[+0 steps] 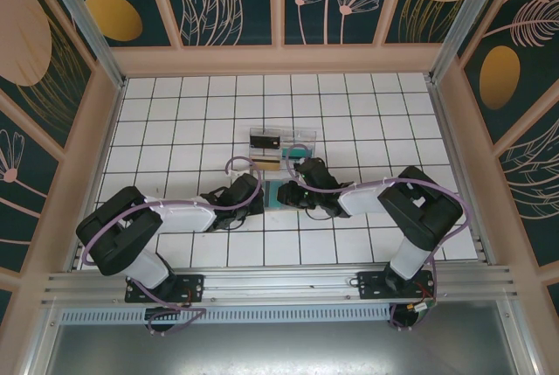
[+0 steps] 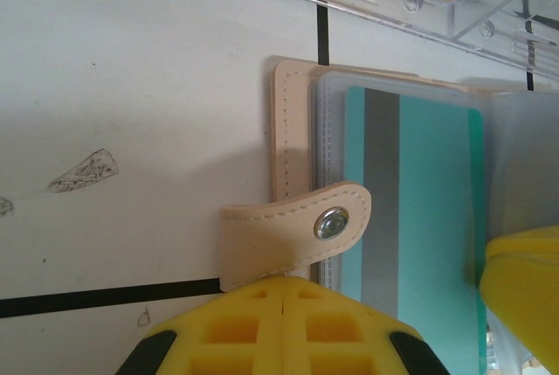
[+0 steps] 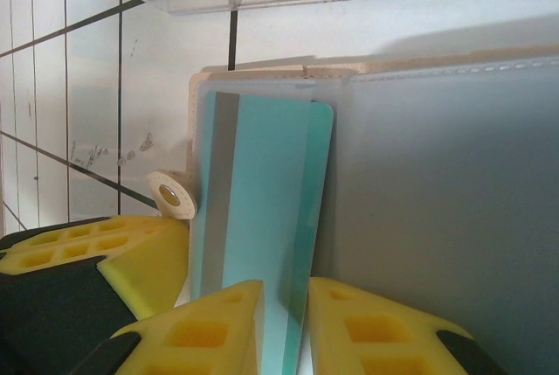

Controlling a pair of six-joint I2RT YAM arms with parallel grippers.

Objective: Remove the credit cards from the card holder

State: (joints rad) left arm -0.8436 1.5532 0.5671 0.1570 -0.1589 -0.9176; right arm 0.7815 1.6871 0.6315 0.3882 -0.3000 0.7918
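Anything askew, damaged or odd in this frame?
Only the teal card sits crooked: it slants across the open card holder instead of lying square in its pocket, with the right claw part open around its near edge. Grey scuff marks dot the table beside the holder. Nothing looks damaged.

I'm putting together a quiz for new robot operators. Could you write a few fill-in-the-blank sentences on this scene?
1. The right gripper is part open around the teal credit card, whose lengthwise stripe is ___.
2. The left gripper has fingers coloured ___.
3. The clear tray lies beyond the card holder on a table of white square ___.

Missing words: grey; yellow; tiles.
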